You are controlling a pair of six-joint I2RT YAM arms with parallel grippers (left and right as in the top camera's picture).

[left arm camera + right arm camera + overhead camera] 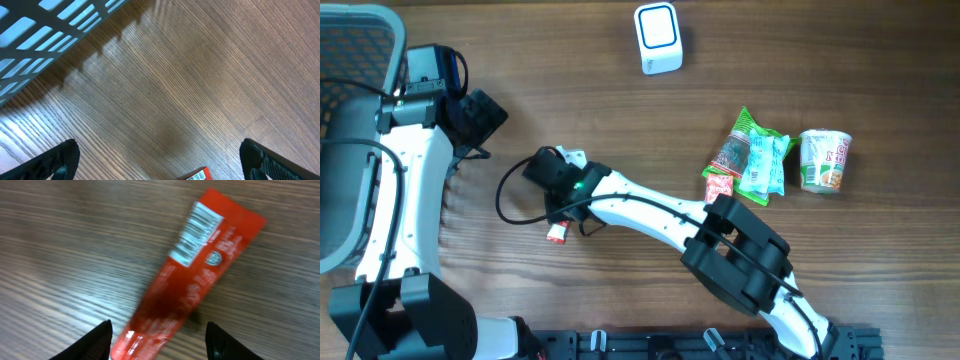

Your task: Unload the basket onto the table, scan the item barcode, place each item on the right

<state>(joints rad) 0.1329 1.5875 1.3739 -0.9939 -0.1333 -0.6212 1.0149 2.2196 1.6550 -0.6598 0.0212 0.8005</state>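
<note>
Sachet (pixel 200 275) flat on counter (pixel 60 255), barcode up, well apart from the scanner (pixel 657 38). Its long axis slants away from your right pincer (pixel 157 342), near end between the spread, empty jaws. Left pincer (pixel 160 155) gapes empty, further off. Go with the right.

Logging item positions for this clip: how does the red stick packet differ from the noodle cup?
The red stick packet is flat and lies under the right gripper, barcode up; the noodle cup is round and pale, with no gripper near it. Both rest on the table.
</note>
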